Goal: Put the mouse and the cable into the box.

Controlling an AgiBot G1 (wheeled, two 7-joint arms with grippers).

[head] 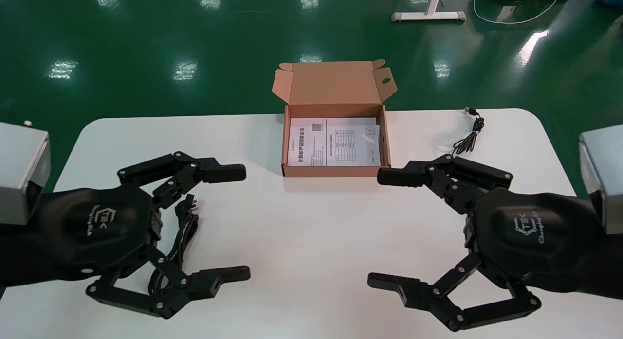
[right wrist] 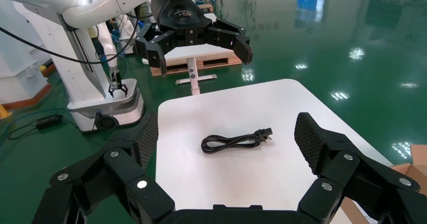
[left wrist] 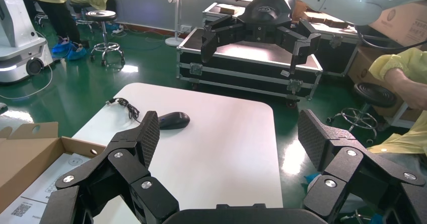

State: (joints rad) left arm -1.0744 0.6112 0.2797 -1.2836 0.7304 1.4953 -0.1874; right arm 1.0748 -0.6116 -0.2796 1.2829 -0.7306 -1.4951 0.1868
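Both pincers hover spread wide and empty above the white table (head: 302, 241). The left gripper (head: 246, 223) is over the coiled black cable (right wrist: 232, 143). The right gripper (head: 375, 228) is over the mouse (left wrist: 173, 120), which it hides from the head view. Each looks paired with its own item. Beyond and between them, the box (head: 336, 171) stands with its lid back and a leaflet (head: 333, 142) inside.

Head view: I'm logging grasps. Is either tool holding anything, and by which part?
Nothing is held. The left tool and right tool both hang open above the table; the cable and mouse lie untouched on it.
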